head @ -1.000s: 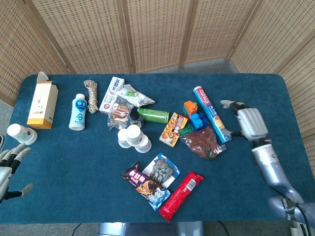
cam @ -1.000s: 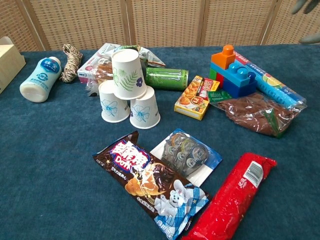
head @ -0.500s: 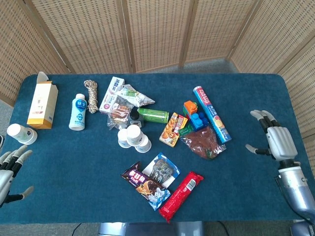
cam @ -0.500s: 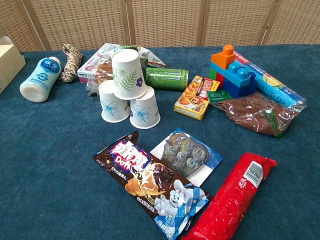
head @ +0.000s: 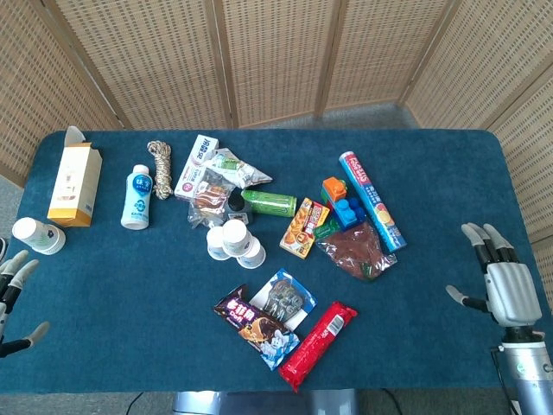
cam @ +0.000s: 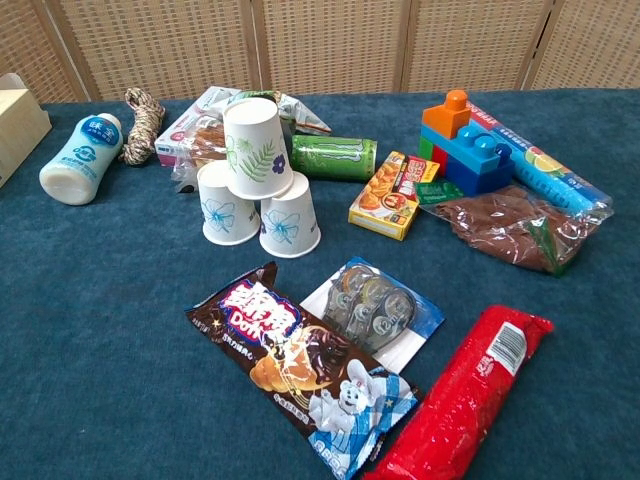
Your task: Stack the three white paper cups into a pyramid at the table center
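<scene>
Three white paper cups stand upside down as a pyramid near the table's middle. A leaf-printed cup [cam: 255, 147] rests on top of two flower-printed cups [cam: 225, 204] [cam: 291, 218]. In the head view the cup pyramid [head: 233, 241] shows from above. My right hand [head: 504, 284] hovers open at the table's right edge, fingers spread, far from the cups. At the left front edge my left hand [head: 10, 298] is also open and holds nothing. Neither hand shows in the chest view.
Around the cups lie a green can [cam: 333, 156], a snack box [cam: 391, 193], toy blocks [cam: 462, 142], a brown bag [cam: 515, 229], a chocolate wrapper [cam: 300, 366], a red packet [cam: 465, 392], a white bottle [cam: 80, 158] and rope [cam: 142, 123]. A carton [head: 73, 184] stands at far left.
My right hand has pulled back from beside the blue tube to the table's right front edge. The left hand has stayed roughly in place. The cup pyramid stays still.
</scene>
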Controlling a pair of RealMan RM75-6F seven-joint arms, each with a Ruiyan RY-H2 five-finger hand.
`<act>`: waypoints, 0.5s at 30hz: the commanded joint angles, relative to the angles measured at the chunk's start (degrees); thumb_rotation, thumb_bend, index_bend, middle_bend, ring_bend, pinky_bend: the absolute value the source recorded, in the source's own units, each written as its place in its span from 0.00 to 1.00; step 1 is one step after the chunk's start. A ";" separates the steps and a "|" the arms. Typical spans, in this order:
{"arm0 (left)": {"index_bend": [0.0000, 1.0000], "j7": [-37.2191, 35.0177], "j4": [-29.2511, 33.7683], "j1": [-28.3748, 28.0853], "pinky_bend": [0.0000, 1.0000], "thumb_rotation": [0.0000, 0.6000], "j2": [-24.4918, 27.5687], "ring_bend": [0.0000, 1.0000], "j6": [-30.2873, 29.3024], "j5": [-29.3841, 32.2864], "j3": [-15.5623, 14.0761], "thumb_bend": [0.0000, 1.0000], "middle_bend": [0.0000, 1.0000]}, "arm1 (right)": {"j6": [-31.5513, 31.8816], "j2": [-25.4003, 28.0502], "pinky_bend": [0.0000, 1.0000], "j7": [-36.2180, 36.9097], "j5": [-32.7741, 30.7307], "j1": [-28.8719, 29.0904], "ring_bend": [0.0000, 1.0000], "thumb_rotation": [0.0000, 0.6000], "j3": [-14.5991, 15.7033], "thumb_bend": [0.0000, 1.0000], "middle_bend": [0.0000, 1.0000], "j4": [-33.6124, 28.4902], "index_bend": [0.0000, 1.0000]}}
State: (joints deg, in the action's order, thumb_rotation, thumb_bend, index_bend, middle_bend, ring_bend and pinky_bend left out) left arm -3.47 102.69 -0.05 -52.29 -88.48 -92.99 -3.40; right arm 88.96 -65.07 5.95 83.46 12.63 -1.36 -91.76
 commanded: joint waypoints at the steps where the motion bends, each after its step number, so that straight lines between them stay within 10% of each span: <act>1: 0.03 -0.64 -1.09 0.21 0.00 1.00 -0.54 0.00 -0.69 -0.39 0.27 0.28 0.00 | 1.07 -1.79 0.16 0.10 0.68 -1.36 0.05 1.00 0.10 0.06 0.10 2.36 0.07; 15: 0.03 -4.65 -3.01 0.74 0.00 1.00 0.52 0.00 -2.64 -1.38 0.37 0.28 0.00 | 0.02 -4.45 0.17 1.36 1.10 -2.84 0.05 1.00 -1.50 0.05 0.10 5.57 0.07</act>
State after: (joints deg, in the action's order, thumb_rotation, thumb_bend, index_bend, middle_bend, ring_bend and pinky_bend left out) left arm -8.01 99.74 0.65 -51.86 -91.04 -94.34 -3.03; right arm 89.10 -69.49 7.20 84.64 9.84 -2.77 -86.23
